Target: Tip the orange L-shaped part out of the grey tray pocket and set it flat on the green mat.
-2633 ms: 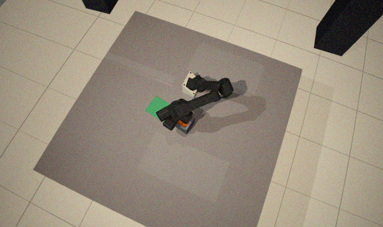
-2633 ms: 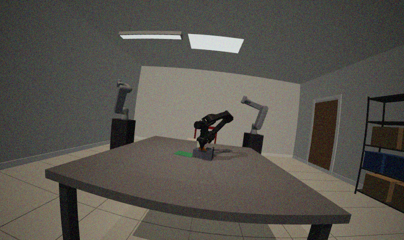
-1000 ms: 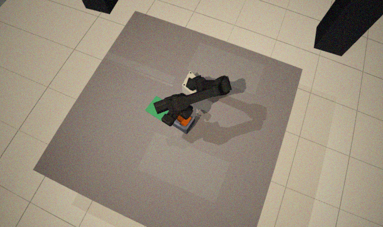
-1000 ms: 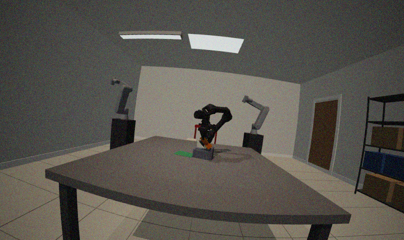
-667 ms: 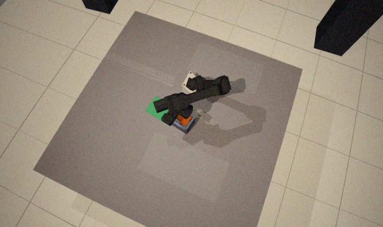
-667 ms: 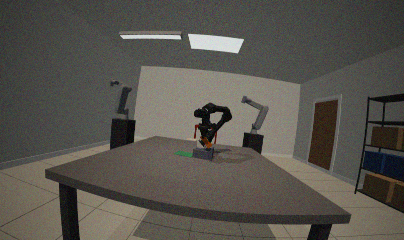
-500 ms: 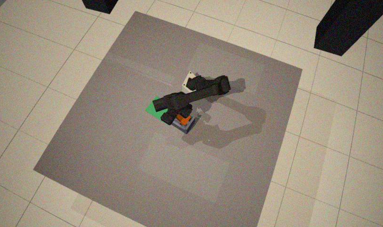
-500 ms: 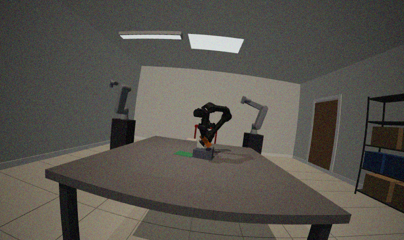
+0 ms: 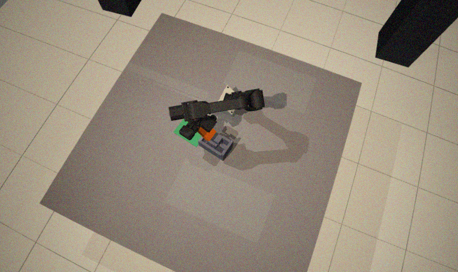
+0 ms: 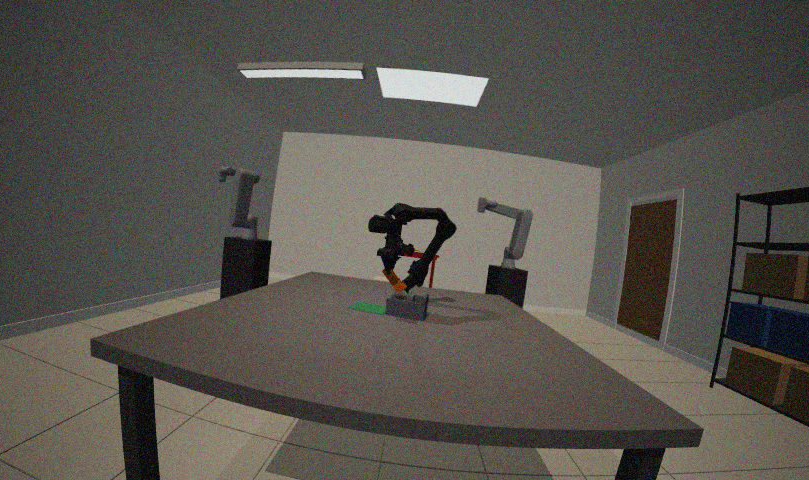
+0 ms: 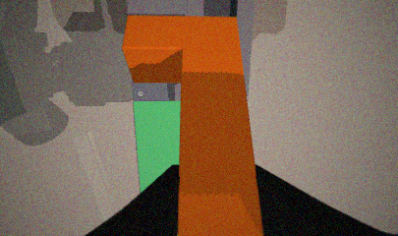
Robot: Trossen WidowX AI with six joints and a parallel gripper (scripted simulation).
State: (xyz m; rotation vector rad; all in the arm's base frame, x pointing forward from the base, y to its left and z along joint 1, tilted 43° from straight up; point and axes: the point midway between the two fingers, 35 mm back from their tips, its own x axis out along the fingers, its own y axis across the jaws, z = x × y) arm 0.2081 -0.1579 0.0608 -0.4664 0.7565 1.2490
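Observation:
The orange part (image 9: 209,134) (image 10: 394,280) (image 11: 213,123) is out of the tray and tilted in the air, its L-shaped end lower and its other end at the fingers. My gripper (image 10: 388,270) (image 11: 213,173) is shut on that other end, with one black finger on each side. The grey tray (image 9: 211,150) (image 10: 405,307) (image 11: 149,91) stands below, and its empty pocket shows in the top view. In the exterior view the L-shaped end hangs just above the tray. The green mat (image 9: 195,139) (image 10: 367,308) (image 11: 154,143) lies beside the tray, partly hidden by the arm in the top view.
The arm's pale base plate (image 9: 227,91) is on the table (image 9: 123,168) (image 10: 337,362), behind the tray in the exterior view. The arm arches above the mat and the tray. Its shadow falls across the table beside the tray.

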